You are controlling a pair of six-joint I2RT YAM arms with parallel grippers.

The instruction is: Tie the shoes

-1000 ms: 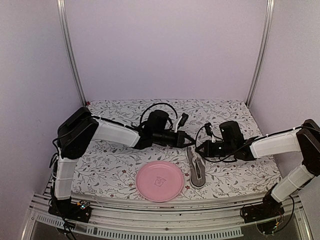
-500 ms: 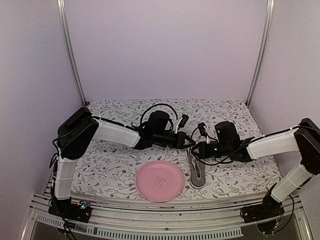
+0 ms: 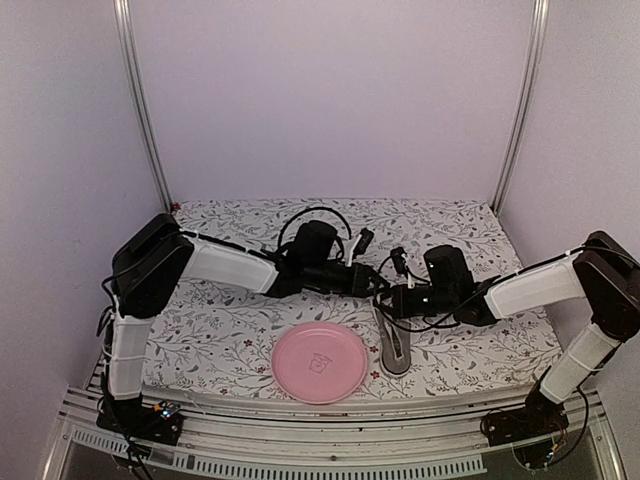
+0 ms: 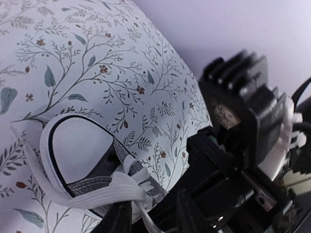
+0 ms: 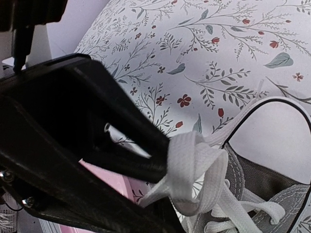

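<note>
My right fingers (image 5: 97, 107) are clamped on a bunched white lace (image 5: 192, 155), which bulges out right at their tips. Just past them lies the grey shoe (image 5: 252, 182), with its white toe cap beyond the tips and its lace rows beneath them. The toe is plain to see in this wrist's view.

My left fingers (image 4: 119, 218) sit low over the same shoe from the opposite side. A lace strand runs down into the narrow gap between them. I cannot tell whether they pinch it, because only their ends show at the frame's lower edge. Straight ahead of them looms my right wrist (image 4: 240, 116), black and blurred.

From above, both my arms stretch low and nearly flat over the table (image 3: 230, 330), forearms reaching inward. My left gripper (image 3: 368, 283) and right gripper (image 3: 390, 297) meet tip to tip over the shoe's toe end, and I cannot tell if they touch. The shoe runs from my fingertips back toward my bases, heel nearest the bases. Its toe half is hidden under the grippers.

On the left-gripper side of the heel, just beside it, lies a pink plate (image 3: 285, 350). The mark at its centre is too small to read. A floral cloth covers the table, and beyond my fingers stand plain pale walls (image 3: 330, 100).
</note>
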